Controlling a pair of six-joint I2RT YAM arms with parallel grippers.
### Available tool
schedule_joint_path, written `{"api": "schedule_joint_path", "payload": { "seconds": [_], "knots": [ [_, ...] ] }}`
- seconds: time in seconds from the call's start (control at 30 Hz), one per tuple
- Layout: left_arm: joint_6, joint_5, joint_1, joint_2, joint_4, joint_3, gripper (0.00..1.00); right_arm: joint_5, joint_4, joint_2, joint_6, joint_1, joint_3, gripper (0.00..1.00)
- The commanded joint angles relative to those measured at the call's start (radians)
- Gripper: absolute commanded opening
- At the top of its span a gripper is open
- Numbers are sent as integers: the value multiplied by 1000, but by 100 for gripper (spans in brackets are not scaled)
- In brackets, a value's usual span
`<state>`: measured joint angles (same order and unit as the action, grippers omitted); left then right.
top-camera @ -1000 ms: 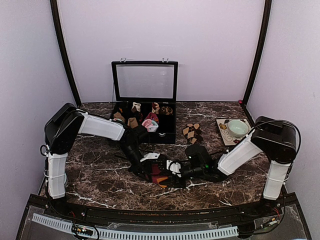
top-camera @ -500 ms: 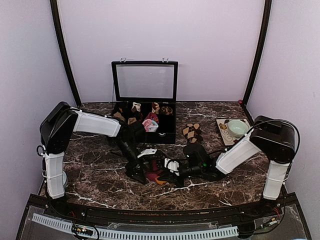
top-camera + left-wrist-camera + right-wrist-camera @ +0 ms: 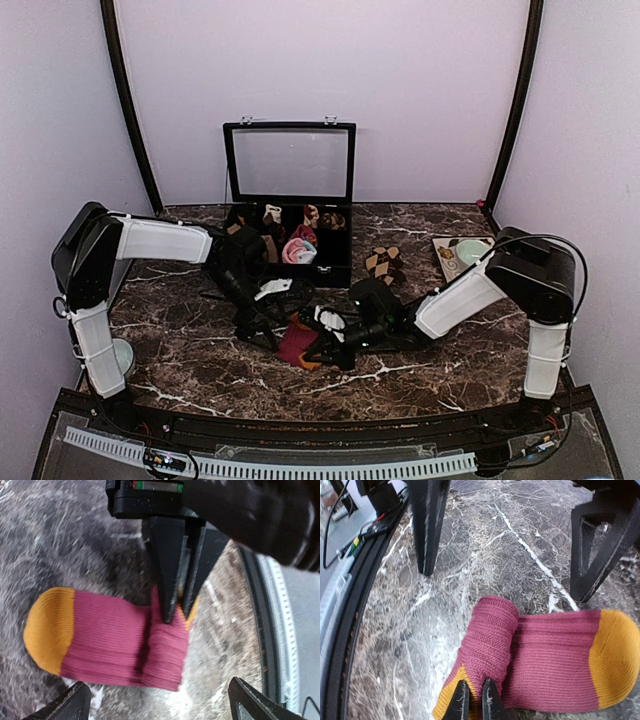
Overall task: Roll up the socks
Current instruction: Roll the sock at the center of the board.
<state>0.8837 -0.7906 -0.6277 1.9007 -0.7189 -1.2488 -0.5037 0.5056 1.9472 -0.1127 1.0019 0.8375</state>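
Left hand (image 3: 160, 695) backed off leftward, wide open, empty. Right hand (image 3: 472, 705) nearly shut, pinching rolled end of magenta sock (image 3: 545, 650), near-centre on surface (image 3: 485, 530). We judge roll half done; orange toe (image 3: 615, 655) end flat.

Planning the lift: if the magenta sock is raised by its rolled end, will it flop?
Probably floppy: the magenta sock is soft ribbed knit, so the unrolled toe end should dangle. The roll may unwind; the right gripper pinches only its edge.
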Motion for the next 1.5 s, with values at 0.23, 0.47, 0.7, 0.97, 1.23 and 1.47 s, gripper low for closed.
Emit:
{"api": "schedule_joint_path", "payload": {
  "seconds": [0.23, 0.47, 0.7, 0.97, 1.23, 1.47],
  "knots": [
    [47, 121, -21, -157, 133, 147, 99, -67, -98, 130, 450, -96, 60, 0],
    [58, 162, -106, -229, 206, 200, 91, -29, -64, 131, 740, -116, 48, 0],
    [50, 252, -179, -217, 303, 235, 69, -76, -136, 176, 869, -116, 102, 0],
    [66, 388, -220, -157, 385, 201, 68, -98, -168, 194, 921, -117, 133, 0],
    [94, 484, -236, -136, 423, 222, 64, -128, -133, 213, 966, -123, 122, 0],
    [99, 537, -237, -87, 411, 233, 58, -144, -90, 214, 991, -131, 99, 0]
  ]
}}
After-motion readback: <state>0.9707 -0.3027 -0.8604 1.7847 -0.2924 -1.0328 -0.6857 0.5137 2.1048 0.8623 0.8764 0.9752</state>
